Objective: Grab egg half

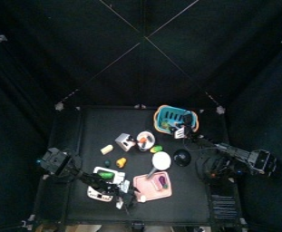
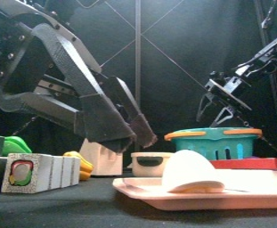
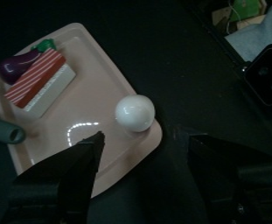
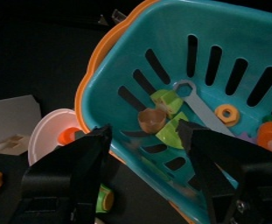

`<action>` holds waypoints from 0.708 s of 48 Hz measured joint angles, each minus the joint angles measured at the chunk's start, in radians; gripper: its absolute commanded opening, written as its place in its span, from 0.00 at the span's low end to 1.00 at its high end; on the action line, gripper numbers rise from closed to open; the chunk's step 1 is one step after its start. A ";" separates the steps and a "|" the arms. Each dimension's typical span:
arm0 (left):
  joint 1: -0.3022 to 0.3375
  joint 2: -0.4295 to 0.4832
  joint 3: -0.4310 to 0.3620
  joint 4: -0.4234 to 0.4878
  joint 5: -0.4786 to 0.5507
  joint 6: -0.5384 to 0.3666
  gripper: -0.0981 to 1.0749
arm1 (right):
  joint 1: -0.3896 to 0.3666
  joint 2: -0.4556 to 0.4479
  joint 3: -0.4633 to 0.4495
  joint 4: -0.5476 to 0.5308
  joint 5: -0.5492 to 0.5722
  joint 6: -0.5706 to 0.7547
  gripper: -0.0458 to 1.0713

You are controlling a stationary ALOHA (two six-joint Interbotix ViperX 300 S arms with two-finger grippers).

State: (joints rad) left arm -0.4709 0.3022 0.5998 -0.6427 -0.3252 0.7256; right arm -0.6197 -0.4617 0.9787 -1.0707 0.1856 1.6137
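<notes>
The egg half [image 3: 135, 112] is a white dome lying near the edge of a pink tray [image 3: 91, 52]. It also shows in the front view [image 2: 200, 171], near and large on the tray [image 2: 224, 191]. My left gripper [image 3: 144, 153] is open and hangs just above the egg half, which sits in line with the gap between the jaws. In the top view it [image 1: 121, 187] is at the left side of the tray [image 1: 153, 186]. My right gripper [image 4: 144, 149] is open and empty above a teal basket [image 4: 208, 79], at the table's right [image 1: 208, 148].
A striped cake slice [image 3: 38, 74] lies on the same tray. The teal basket [image 1: 173, 116] with an orange rim holds toy food at the back. A white plate [image 1: 137, 140], a white disc [image 1: 162, 160] and a boxed green item [image 2: 28, 171] stand around the tray.
</notes>
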 measured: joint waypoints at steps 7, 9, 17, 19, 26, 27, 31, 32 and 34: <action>0.003 0.035 -0.021 0.015 -0.002 -0.002 0.92 | 0.000 0.023 -0.012 0.002 0.000 0.000 0.88; 0.003 0.040 -0.025 0.015 -0.002 -0.002 0.91 | -0.002 0.029 -0.015 0.000 0.000 0.000 0.88; 0.017 0.054 -0.051 0.023 -0.003 0.000 0.91 | 0.000 0.046 -0.020 0.002 0.000 0.000 0.88; 0.023 0.057 -0.055 0.026 -0.003 0.000 0.91 | 0.000 0.048 -0.020 0.000 0.000 0.000 0.88; 0.044 0.071 -0.066 0.034 -0.003 0.000 0.91 | 0.000 0.063 -0.020 0.000 -0.002 0.000 0.88; 0.046 0.072 -0.069 0.035 -0.003 0.000 0.91 | 0.000 0.064 -0.020 -0.002 -0.002 -0.002 0.88; 0.052 0.080 -0.077 0.037 -0.003 0.000 0.91 | 0.000 0.069 -0.020 -0.002 -0.002 -0.002 0.88; 0.054 0.081 -0.078 0.037 -0.003 0.000 0.91 | 0.000 0.071 -0.020 -0.002 -0.002 -0.002 0.88; 0.055 0.084 -0.083 0.037 -0.003 0.000 0.91 | 0.000 0.074 -0.020 -0.002 -0.002 -0.002 0.88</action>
State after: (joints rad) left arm -0.4157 0.3866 0.5170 -0.6059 -0.3283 0.7256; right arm -0.6197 -0.3881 0.9587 -1.0723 0.1841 1.6122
